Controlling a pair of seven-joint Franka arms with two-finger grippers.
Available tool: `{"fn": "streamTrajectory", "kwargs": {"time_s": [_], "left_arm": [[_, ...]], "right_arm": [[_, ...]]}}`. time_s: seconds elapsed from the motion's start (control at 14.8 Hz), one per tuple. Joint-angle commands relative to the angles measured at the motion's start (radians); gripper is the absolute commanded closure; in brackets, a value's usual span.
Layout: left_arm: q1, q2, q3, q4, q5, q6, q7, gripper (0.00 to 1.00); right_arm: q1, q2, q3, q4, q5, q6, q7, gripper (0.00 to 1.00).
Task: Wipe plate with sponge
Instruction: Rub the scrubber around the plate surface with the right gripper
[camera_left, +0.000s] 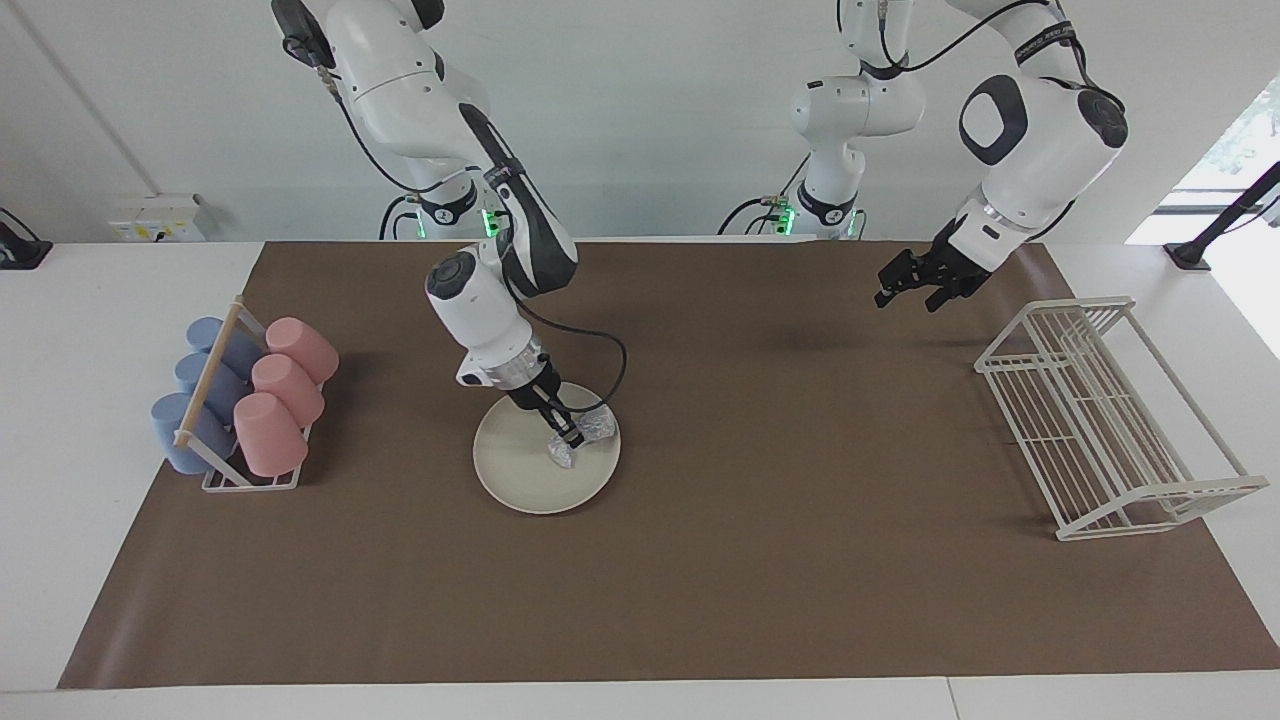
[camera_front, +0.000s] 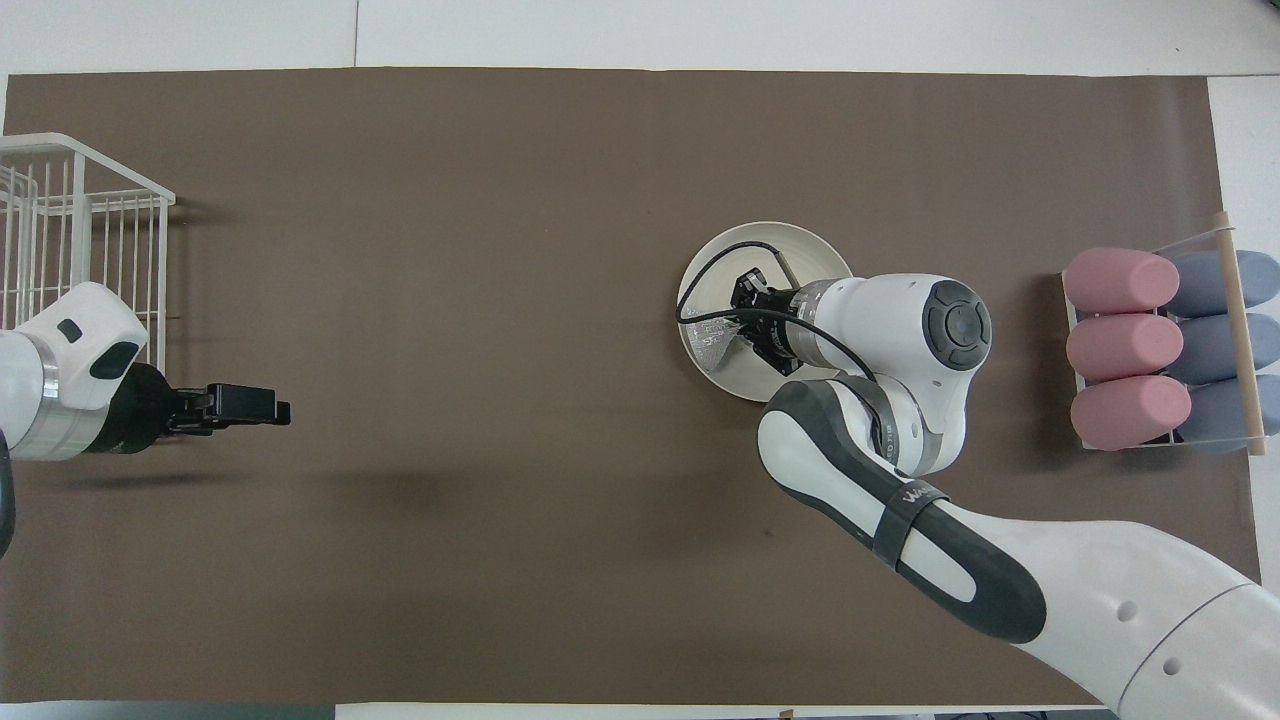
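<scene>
The cream-white plate (camera_left: 520, 472) (camera_front: 812, 256) lies on the brown mat toward the right arm's end of the table. The silvery crinkly sponge (camera_left: 598, 428) (camera_front: 714, 342) rests on the plate, near the rim that faces the left arm's end. My right gripper (camera_left: 568, 438) (camera_front: 738, 326) slants down onto the plate and is shut on the sponge's pinched middle, pressing it to the plate. My left gripper (camera_left: 905, 288) (camera_front: 252, 405) hangs open and empty over the mat beside the wire rack, where its arm waits.
A small rack of pink and blue cups (camera_left: 245, 400) (camera_front: 1150, 350) lying on their sides stands at the right arm's end. A white wire dish rack (camera_left: 1100, 420) (camera_front: 60, 220) stands at the left arm's end. The right arm's elbow reaches over the mat beside the plate.
</scene>
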Motion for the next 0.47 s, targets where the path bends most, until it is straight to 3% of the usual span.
{"fn": "streamTrajectory", "kwargs": {"time_s": [0.0, 0.2, 0.41], "left_arm": [[0.010, 0.000, -0.006, 0.008, 0.022, 0.006, -0.017, 0.00], [0.004, 0.000, -0.006, 0.008, 0.022, 0.020, -0.024, 0.00], [0.001, 0.002, -0.008, 0.008, 0.022, 0.032, -0.044, 0.00]], "right_arm": [[-0.009, 0.013, -0.014, 0.016, 0.012, -0.053, -0.004, 1.00], [-0.009, -0.075, -0.044, 0.137, 0.005, -0.330, 0.015, 1.00], [-0.014, -0.174, -0.055, 0.202, -0.003, -0.518, 0.077, 1.00]]}}
